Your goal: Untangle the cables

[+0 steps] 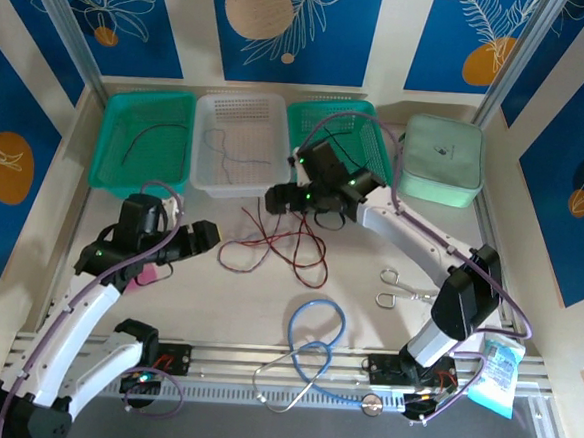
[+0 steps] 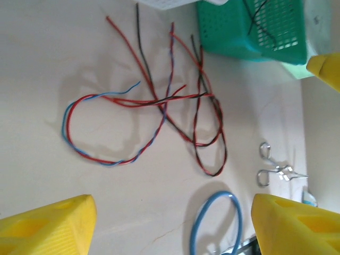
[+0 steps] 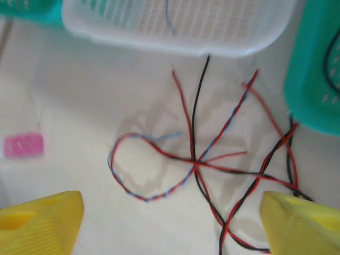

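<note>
1. Where the row starts, just left of the white basket [image 1: 236, 187]: left green basket [image 1: 134, 180], one dark cable [image 1: 142, 140] lying inside.
2. Pink block [image 3: 24, 144]: on the table, in front of the white basket and to its left, well apart from it.
3. Left gripper [image 2: 170, 207]: in front of the white basket's left corner, yellow fingers [image 2: 48, 226] spread wide, nothing between them.
4. White basket: one thin cable [image 3: 169, 21] lying inside.
5. Right gripper [image 3: 171, 199]: just in front of the white basket's right corner, jaws wide, holding nothing.
6. Cables [image 3: 195, 164]: red, black and red-blue twisted strands, crossed in a loose tangle on the table just in front of the white basket; no finger touches them.
7. Blue tube loop [image 1: 316, 303]: further in front of the white basket, beyond the tangle.
8. Right green basket [image 1: 325, 104]: just right of the white basket.
9. Forceps [image 1: 398, 287]: in front of the white basket and to its right, well apart.
10. Mint pouch [image 1: 441, 159]: right of the white basket, past the right green basket.
</note>
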Motion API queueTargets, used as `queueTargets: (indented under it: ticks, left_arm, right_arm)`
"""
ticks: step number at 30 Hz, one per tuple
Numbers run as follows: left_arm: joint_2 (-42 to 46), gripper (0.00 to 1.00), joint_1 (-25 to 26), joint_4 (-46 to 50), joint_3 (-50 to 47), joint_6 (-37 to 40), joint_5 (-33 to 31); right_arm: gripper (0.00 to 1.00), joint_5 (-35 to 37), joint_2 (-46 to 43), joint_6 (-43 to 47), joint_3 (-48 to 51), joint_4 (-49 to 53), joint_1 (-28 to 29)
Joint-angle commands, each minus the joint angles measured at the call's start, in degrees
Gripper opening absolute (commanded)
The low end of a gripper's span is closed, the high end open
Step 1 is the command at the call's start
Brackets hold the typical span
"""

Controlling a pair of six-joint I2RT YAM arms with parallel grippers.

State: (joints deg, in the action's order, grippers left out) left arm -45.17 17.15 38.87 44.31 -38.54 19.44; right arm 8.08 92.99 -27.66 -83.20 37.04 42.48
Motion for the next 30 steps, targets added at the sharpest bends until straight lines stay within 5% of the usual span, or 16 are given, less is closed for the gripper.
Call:
queueTargets:
  ticks: [1, 7, 10, 19, 25, 30]
  left_arm:
    - [-1.2, 0.75, 0.4, 0.1, -3.0, 1.0, -0.8]
    - [-4.6, 0.74, 0.2, -0.3, -5.5, 1.7, -1.1]
    - [-3.9, 0.73, -1.1, -0.5, -7.3, -0.2, -1.4]
    - [-1.1, 0.74, -8.1, 1.7, -10.3, 1.6, 3.3]
    - [1.2, 0.73, -13.9, 4.7, -9.9, 3.4, 9.3]
    - [3.4, 0.74, -14.2, 3.7, -11.2, 2.7, 7.9]
  right_arm:
    - [0.74, -0.1, 0.4, -0.7, 4.6, -4.1, 3.2]
    - [0.49, -2.6, 6.0, -1.0, 6.7, -10.1, 8.4]
    - [0.45, -4.2, 10.4, -0.3, 5.9, -12.5, 9.8]
    - [0.35, -8.8, 20.4, 0.0, -1.4, -12.5, 10.8]
    - [0.35, -12.7, 23.7, 1.8, -1.8, -16.0, 12.4]
    - [0.37, -13.5, 27.0, 1.2, -3.8, -16.1, 13.6]
